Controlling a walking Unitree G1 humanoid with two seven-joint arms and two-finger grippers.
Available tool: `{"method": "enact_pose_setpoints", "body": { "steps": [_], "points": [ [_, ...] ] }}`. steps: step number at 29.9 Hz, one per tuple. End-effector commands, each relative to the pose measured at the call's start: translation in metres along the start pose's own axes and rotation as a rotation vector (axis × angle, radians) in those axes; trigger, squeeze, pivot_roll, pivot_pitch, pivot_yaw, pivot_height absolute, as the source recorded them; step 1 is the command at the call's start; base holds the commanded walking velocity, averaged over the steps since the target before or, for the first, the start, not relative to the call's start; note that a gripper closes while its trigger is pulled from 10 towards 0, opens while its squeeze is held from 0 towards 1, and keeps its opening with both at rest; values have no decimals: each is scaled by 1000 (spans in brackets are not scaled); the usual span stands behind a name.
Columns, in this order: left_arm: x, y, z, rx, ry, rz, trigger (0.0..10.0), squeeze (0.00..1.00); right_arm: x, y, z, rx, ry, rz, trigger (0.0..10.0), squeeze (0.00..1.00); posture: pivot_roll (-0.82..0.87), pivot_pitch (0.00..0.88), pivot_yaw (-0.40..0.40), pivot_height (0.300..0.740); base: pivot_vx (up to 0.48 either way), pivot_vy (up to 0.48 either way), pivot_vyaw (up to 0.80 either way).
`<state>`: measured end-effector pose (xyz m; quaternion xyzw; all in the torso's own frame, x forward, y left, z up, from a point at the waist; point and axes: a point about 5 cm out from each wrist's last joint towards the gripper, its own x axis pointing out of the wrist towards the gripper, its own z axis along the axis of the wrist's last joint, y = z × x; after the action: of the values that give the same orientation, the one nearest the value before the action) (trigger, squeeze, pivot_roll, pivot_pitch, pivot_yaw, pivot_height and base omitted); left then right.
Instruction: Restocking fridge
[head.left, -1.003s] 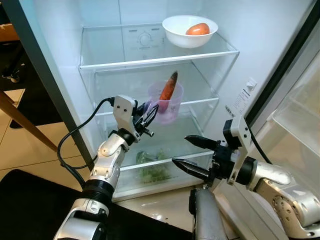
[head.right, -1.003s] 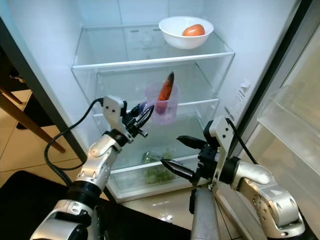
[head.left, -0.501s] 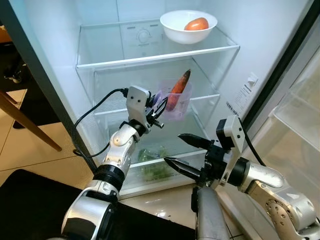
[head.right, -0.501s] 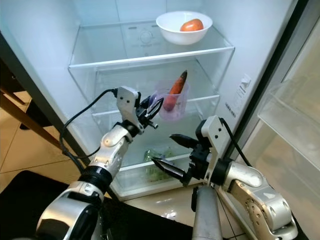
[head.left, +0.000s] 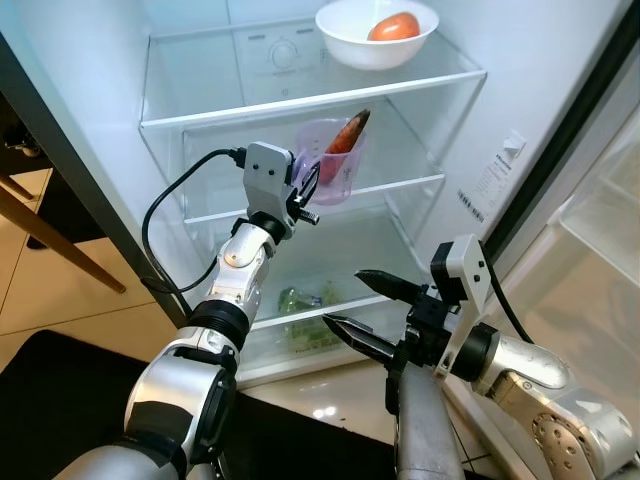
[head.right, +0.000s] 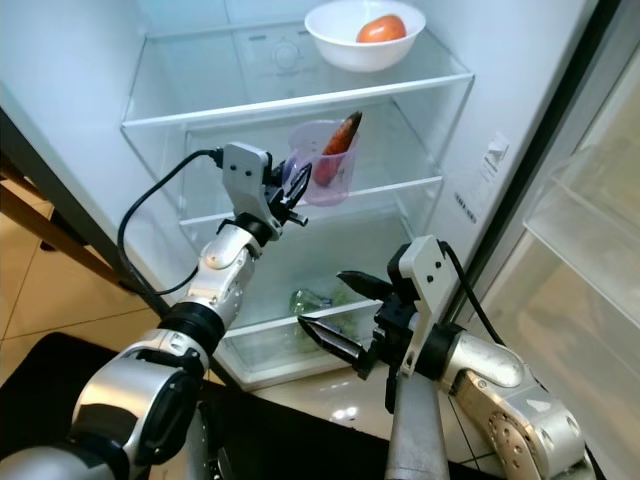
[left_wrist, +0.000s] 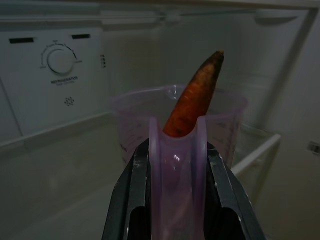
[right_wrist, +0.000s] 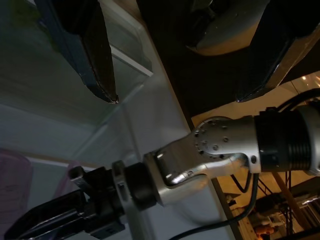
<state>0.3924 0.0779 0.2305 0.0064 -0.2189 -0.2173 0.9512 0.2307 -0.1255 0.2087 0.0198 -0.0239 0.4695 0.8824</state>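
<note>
A translucent purple measuring cup (head.left: 330, 176) with an orange carrot (head.left: 342, 143) standing in it hangs just above the fridge's middle glass shelf (head.left: 410, 185). My left gripper (head.left: 304, 186) is shut on the cup's handle (left_wrist: 176, 165); in the left wrist view the carrot (left_wrist: 194, 97) leans out over the rim. My right gripper (head.left: 348, 305) stands open with nothing between its fingers, low in front of the crisper drawer (head.left: 300, 330). A white bowl (head.left: 376, 32) holding an orange fruit (head.left: 394, 26) sits on the top shelf.
Green vegetables (head.left: 303, 303) lie in the bottom crisper drawer. The open fridge door (head.left: 590, 220) stands at the right with its clear bins. A temperature dial (head.left: 275, 55) is on the back wall. A wooden table leg (head.left: 55, 250) and dark mat (head.left: 60, 400) are at the left.
My left gripper has carried the cup with the carrot up and further into the fridge, over the middle shelf. The right gripper has stayed open and low; the camera shifted slightly.
</note>
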Motion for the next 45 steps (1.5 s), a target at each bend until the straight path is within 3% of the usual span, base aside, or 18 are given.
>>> {"method": "enact_pose_setpoints", "body": {
  "steps": [1,13,23,27,39,45],
  "points": [
    [-3,9,-2,24,12,33,10000,0,0,8,-2,26,5,20,10000,0,-191,332,94,411,0,0,0],
    [-1,16,-2,-8,20,71,10000,0,-4,17,3,33,8,0,10000,0,-220,407,96,411,0,0,0],
    [12,22,9,-216,-4,95,10000,0,-7,23,7,42,0,-18,10000,0,-239,447,98,411,0,0,0],
    [19,13,15,-301,-29,39,10000,0,-7,25,9,46,-3,-23,10000,0,-237,448,103,411,0,0,0],
    [29,-17,20,-414,-55,-155,10000,0,-6,26,11,51,-11,-30,10000,0,-235,454,108,411,0,0,0],
    [32,-26,22,-427,-61,-197,10000,0,-5,26,12,51,-18,-31,10000,0,-237,455,109,411,0,0,0]
  ]
}}
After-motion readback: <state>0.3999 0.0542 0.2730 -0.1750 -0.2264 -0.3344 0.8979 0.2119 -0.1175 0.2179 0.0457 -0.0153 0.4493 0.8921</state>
